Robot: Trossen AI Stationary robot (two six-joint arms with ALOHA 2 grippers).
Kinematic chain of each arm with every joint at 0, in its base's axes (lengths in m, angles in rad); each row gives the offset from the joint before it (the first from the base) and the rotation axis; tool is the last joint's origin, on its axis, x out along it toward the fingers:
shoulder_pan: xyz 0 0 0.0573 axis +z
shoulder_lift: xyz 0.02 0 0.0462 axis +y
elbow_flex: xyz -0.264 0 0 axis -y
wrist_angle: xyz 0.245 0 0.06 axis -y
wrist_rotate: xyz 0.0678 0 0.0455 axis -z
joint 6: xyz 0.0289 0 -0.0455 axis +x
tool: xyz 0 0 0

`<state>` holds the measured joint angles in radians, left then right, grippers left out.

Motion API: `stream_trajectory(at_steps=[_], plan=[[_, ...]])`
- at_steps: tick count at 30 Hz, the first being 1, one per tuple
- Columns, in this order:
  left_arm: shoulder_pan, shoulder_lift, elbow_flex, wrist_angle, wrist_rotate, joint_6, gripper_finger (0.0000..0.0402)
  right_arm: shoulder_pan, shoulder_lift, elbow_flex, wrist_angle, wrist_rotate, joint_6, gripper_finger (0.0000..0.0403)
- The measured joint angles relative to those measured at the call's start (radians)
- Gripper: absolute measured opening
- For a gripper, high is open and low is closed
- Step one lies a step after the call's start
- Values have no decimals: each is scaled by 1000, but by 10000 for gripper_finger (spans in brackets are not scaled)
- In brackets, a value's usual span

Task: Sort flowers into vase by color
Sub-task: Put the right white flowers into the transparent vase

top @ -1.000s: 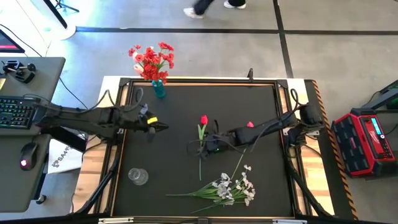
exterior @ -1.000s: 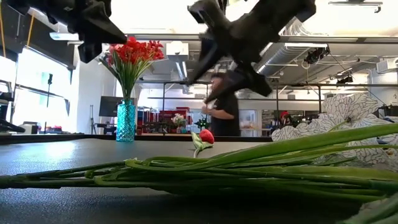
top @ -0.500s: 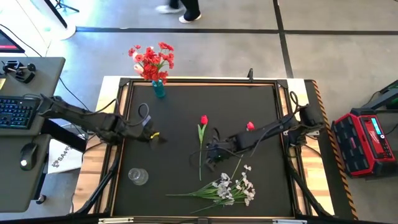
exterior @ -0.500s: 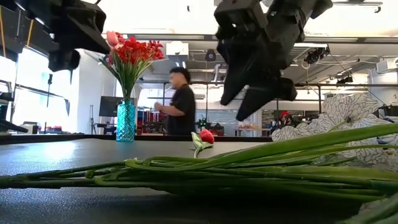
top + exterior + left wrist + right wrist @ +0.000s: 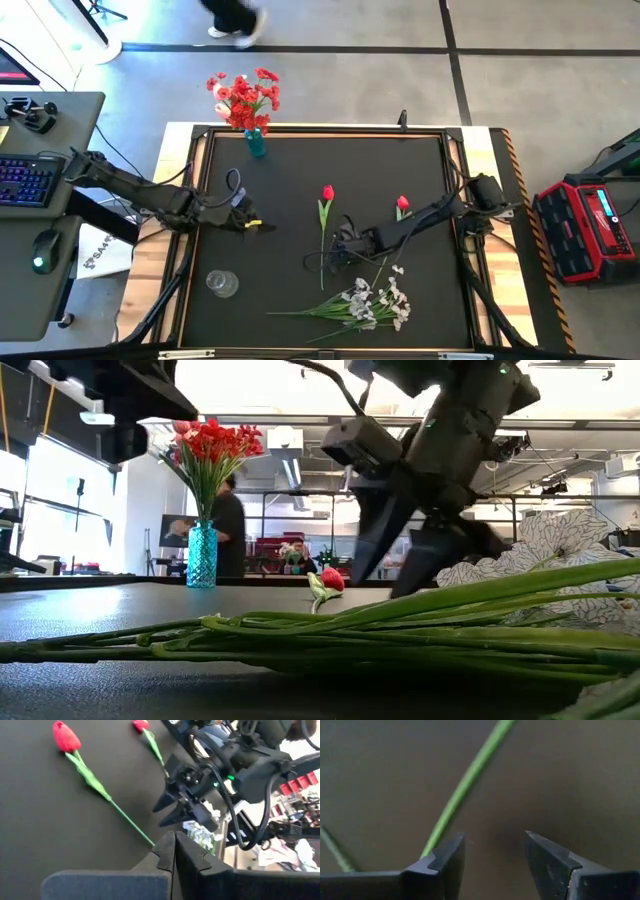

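Right gripper (image 5: 328, 258): mine, fingers spread, low over the table at the centre of the high view, right at the lower stem of the red tulip (image 5: 327, 193); nothing is held yet.
Left gripper (image 5: 262, 228): mine too, pinched closed and empty, waiting at centre-left of the high view.
Step in hand: picking up that tulip. In my right wrist view the green stem sits off toward one finger (image 5: 447, 860), so I judge I should centre it between both, go down to the table, then close gently on the thin stem.
Other flowers: a second red tulip (image 5: 402, 205) right of centre; the white spray (image 5: 375, 302) at lower centre.
Vases: blue vase (image 5: 256, 143) of red blooms at upper left; clear glass (image 5: 222, 284) at lower left.
Surface: matte black tabletop (image 5: 290, 180), wood-edged.
Room: grey concrete floor; a person (image 5: 232, 17) walks along the top edge.
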<state>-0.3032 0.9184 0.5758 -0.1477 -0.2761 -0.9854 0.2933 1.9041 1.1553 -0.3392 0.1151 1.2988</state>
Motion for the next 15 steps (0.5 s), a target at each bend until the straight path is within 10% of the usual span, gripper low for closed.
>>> stream_trajectory(at_steps=[15], plan=[[50, 116, 0, 62, 187, 220, 43, 90, -14, 25, -126, -95, 430, 189]])
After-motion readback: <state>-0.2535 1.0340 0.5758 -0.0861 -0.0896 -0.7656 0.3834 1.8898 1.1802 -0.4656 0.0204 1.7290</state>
